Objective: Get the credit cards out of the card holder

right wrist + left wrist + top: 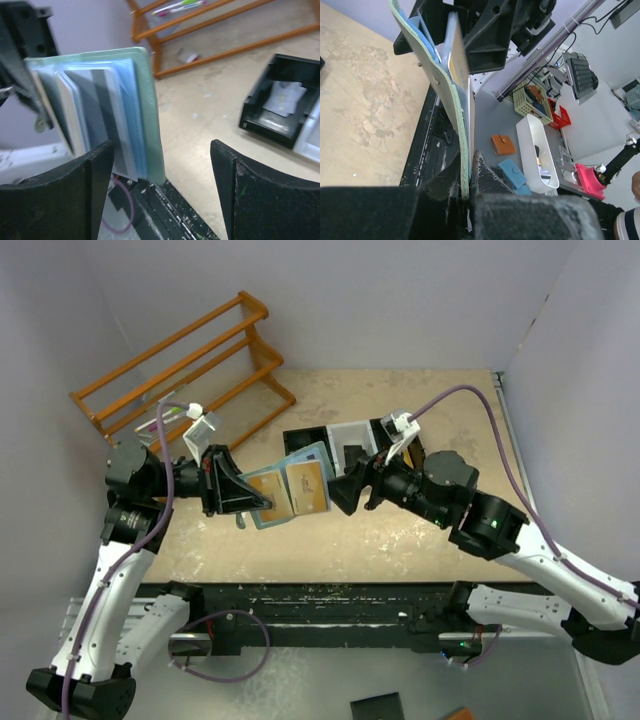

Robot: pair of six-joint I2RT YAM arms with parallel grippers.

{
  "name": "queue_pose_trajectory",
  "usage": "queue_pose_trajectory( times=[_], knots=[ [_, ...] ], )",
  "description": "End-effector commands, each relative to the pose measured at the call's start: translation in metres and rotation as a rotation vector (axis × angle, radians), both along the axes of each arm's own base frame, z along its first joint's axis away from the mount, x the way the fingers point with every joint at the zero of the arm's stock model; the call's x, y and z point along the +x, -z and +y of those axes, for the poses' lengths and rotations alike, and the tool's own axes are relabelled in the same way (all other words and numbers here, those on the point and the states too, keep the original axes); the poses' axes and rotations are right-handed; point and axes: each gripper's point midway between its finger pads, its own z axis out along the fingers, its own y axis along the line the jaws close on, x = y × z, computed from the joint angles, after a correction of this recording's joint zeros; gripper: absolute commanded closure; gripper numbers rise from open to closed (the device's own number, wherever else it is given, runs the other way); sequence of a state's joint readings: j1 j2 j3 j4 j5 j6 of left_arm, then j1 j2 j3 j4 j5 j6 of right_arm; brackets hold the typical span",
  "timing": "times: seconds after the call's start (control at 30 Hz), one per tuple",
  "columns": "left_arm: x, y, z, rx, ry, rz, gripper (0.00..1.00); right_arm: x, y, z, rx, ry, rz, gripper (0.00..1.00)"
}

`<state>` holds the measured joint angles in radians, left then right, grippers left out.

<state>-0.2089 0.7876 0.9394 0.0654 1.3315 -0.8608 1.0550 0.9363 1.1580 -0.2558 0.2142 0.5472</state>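
The card holder (290,490) hangs open above the table's middle, teal outside and light blue inside. My left gripper (260,506) is shut on its left edge; in the left wrist view the jaws (466,186) pinch the teal cover (446,87). Tan-faced credit cards (308,486) sit in its slots. My right gripper (343,490) is open at the holder's right edge. In the right wrist view the holder (150,105) and a grey-striped card (102,112) stand between the fingers (165,192), close to the left finger (92,192), with nothing gripped.
A wooden rack (185,365) stands at the back left with pens (180,6) on it. A black-and-white bin tray (335,440) lies just behind the holder, with paper in one compartment (285,97). The table's black front rail (330,595) runs below the grippers.
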Motion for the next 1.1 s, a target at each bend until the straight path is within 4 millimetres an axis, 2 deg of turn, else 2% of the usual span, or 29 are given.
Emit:
queue_pose_trajectory(
  times=[0.0, 0.1, 0.17, 0.27, 0.4, 0.57, 0.67, 0.77, 0.83, 0.9, 1.07],
  knots=[
    [-0.007, -0.009, 0.003, 0.014, 0.023, -0.12, 1.0, -0.052, -0.032, 0.029, 0.104, -0.457, -0.119, 0.2],
    [-0.007, -0.005, 0.003, 0.022, 0.039, -0.121, 1.0, -0.069, -0.039, 0.031, 0.136, -0.601, -0.142, 0.19],
    [-0.005, -0.003, 0.003, 0.027, 0.034, -0.12, 1.0, -0.069, -0.037, 0.031, 0.121, -0.621, -0.135, 0.19],
    [-0.005, -0.003, 0.003, 0.032, 0.027, -0.123, 1.0, -0.051, -0.031, 0.022, 0.047, -0.536, -0.126, 0.19],
    [0.001, -0.003, 0.003, 0.047, -0.014, -0.122, 1.0, -0.016, -0.018, -0.008, -0.051, -0.342, -0.1, 0.18],
    [0.012, 0.002, 0.004, 0.088, -0.065, -0.131, 1.0, 0.011, -0.017, -0.033, -0.086, -0.158, -0.095, 0.18],
    [0.016, 0.006, 0.004, 0.102, -0.085, -0.126, 1.0, 0.016, -0.037, -0.048, -0.062, -0.079, -0.135, 0.22],
    [0.022, 0.01, 0.005, 0.118, -0.118, -0.13, 1.0, 0.002, -0.077, -0.056, 0.024, -0.082, -0.194, 0.27],
    [0.026, 0.012, 0.005, 0.125, -0.135, -0.125, 1.0, -0.012, -0.099, -0.056, 0.096, -0.126, -0.226, 0.3],
    [0.026, 0.013, 0.004, 0.125, -0.123, -0.109, 1.0, -0.022, -0.104, -0.047, 0.138, -0.198, -0.221, 0.32],
    [0.015, 0.006, 0.003, 0.089, -0.057, -0.109, 1.0, -0.024, -0.062, -0.015, 0.101, -0.352, -0.118, 0.15]
  ],
)
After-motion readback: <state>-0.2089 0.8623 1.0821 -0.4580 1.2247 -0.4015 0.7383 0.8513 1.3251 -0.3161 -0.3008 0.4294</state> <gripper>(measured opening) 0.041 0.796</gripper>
